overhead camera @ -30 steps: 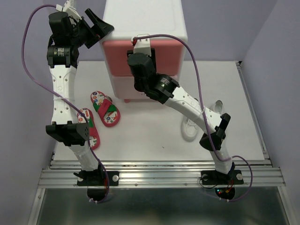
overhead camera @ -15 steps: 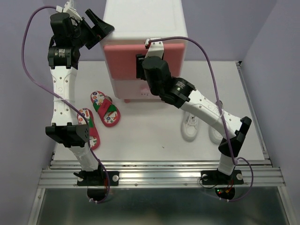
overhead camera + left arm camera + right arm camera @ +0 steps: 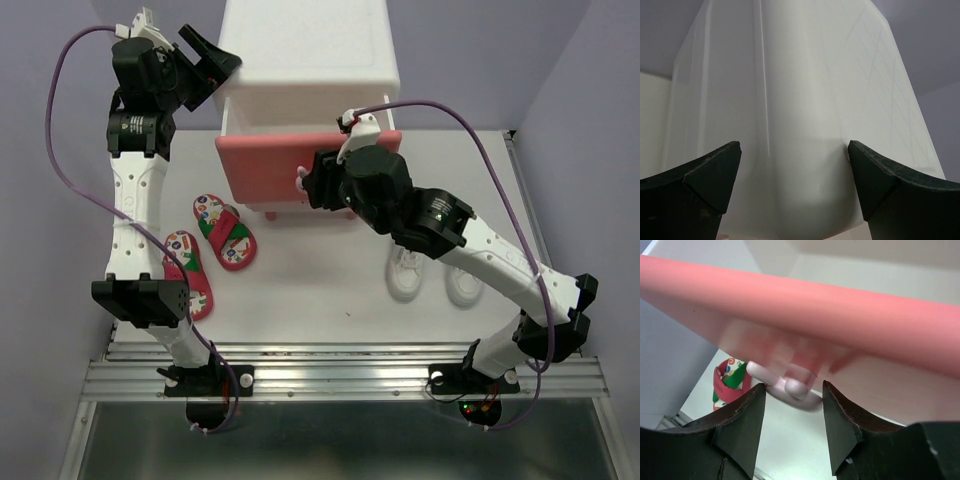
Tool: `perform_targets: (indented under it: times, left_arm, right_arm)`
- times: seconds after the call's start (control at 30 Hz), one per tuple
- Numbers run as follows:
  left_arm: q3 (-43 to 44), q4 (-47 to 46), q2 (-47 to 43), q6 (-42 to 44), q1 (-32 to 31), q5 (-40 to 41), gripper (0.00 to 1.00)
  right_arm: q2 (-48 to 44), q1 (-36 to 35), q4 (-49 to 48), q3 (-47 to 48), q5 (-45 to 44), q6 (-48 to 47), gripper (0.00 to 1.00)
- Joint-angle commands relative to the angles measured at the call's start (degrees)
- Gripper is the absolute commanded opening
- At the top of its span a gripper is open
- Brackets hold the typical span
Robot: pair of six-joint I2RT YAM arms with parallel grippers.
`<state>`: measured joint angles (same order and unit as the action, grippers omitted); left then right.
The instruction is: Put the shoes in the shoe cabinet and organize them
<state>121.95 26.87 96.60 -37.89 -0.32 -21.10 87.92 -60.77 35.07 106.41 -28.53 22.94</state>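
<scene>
The white shoe cabinet (image 3: 305, 60) stands at the back of the table. Its darker pink upper drawer (image 3: 270, 170) is slid partway out. My right gripper (image 3: 308, 180) is closing on that drawer's pale bunny knob (image 3: 790, 387), which sits between the two fingers (image 3: 742, 415). My left gripper (image 3: 205, 55) is open, straddling the cabinet's upper left corner (image 3: 795, 100). Two red sandals (image 3: 225, 232) (image 3: 188, 272) lie on the table left of the cabinet. One sandal (image 3: 727, 382) also shows in the right wrist view. Two white sneakers (image 3: 405, 272) (image 3: 463, 285) sit side by side under my right arm.
Purple walls close in the table on the left, back and right (image 3: 600, 150). A metal rail (image 3: 340, 375) runs along the near edge by the arm bases. The lower drawer is mostly hidden under the pulled-out one.
The upper drawer has slid out toward the near edge with my right gripper on its knob. My right arm drew back and still partly covers the sneakers. The left gripper stayed at the cabinet's corner.
</scene>
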Motion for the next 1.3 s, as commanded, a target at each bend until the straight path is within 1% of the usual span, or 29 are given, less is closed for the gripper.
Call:
perform_targets:
  times: [0.0, 0.13, 0.27, 0.3, 0.43, 0.47, 0.53, 0.57, 0.6, 0.67, 0.7, 0.73, 0.83, 0.87, 0.97, 1.07, 1.1, 1.13, 1.17, 1.23, 1.27]
  left_arm:
    - [-5.7, 12.5, 1.6, 4.8, 0.7, 6.9, 0.97]
    - [-6.4, 12.2, 1.7, 4.6, 0.7, 7.9, 0.97]
    - [-7.3, 11.9, 1.7, 4.7, 0.7, 8.4, 0.97]
    - [-7.3, 12.1, 1.7, 4.6, -1.0, 8.4, 0.97]
    - [-6.8, 12.8, 1.7, 5.0, -1.1, 9.0, 0.97]
    - [-6.7, 13.2, 1.8, 5.1, -1.1, 9.4, 0.97]
    - [-6.6, 13.6, 1.8, 5.4, -1.1, 9.5, 0.97]
    - [-6.6, 14.0, 2.0, 5.4, -1.1, 9.5, 0.97]
    - [-6.5, 14.3, 2.1, 5.5, -1.1, 9.5, 0.97]
    - [-6.7, 14.4, 1.8, 5.5, -1.1, 9.9, 0.97]
    - [-6.9, 14.4, 1.8, 5.5, -1.1, 9.9, 0.97]
    - [-7.2, 14.4, 1.7, 5.7, -1.1, 9.9, 0.97]
    - [-7.7, 14.7, 1.7, 5.9, -1.1, 9.9, 0.97]
    - [-7.8, 14.8, 1.4, 6.0, -1.1, 9.9, 0.97]
    - [-8.3, 14.5, 1.2, 6.2, -1.1, 9.9, 0.97]
    - [-8.2, 14.6, 1.4, 6.2, -1.1, 9.7, 0.97]
    - [-8.2, 14.6, 1.4, 6.2, -1.1, 9.7, 0.97]
    - [-8.2, 14.6, 1.4, 6.2, -1.1, 9.7, 0.97]
    - [-8.1, 14.6, 1.4, 6.3, -1.1, 9.8, 0.97]
    - [-8.1, 14.6, 1.5, 6.4, -1.1, 10.2, 0.97]
    - [-8.1, 14.7, 1.5, 6.5, -1.1, 10.3, 0.97]
  right_arm:
    - [-4.1, -1.2, 11.2, -1.4, 7.5, 4.3, 0.01]
    - [-5.0, -2.8, 15.5, -1.1, 12.0, 8.3, 0.01]
    - [-7.1, -3.7, 14.7, -3.6, 10.5, 6.4, 0.01]
    - [-6.9, -3.7, 14.5, -2.9, 10.1, 4.8, 0.04]
    - [-5.4, -3.7, 13.7, 1.4, 9.1, 1.6, 0.11]
    - [-4.8, -3.7, 13.7, 2.2, 7.1, 1.6, 0.18]
    - [-4.5, -3.7, 12.2, 3.5, 5.3, -0.5, 0.22]
    - [-3.9, -3.7, 12.0, 4.3, 2.5, -0.9, 0.30]
    - [-3.5, -3.7, 11.5, 6.1, 1.1, -1.5, 0.42]
    - [-2.7, -3.7, 10.5, 8.2, 0.6, -3.0, 0.50]
    - [-1.4, -3.7, 9.6, 9.5, 1.1, -4.3, 0.57]
    - [-0.7, -3.7, 8.2, 12.5, 1.4, -6.2, 0.73]
    - [3.5, -3.7, 5.8, 18.5, 0.5, -10.9, 0.99]
    - [4.8, -3.7, 5.5, 23.4, 0.0, -11.9, 1.00]
    - [9.4, -3.2, 2.7, 31.8, 2.3, -15.2, 1.00]
    - [12.4, 0.1, -0.3, 36.1, 5.6, -15.6, 1.00]
    - [13.0, 1.5, -0.5, 36.1, 6.7, -15.3, 1.00]
    - [13.8, 5.1, -0.8, 37.2, 8.6, -14.4, 1.00]
    - [14.2, 7.0, -0.8, 37.5, 11.7, -13.6, 1.00]
    - [14.5, 11.0, -1.9, 37.6, 15.2, -9.5, 1.00]
    - [14.8, 14.2, -3.2, 37.5, 19.4, -7.1, 1.00]
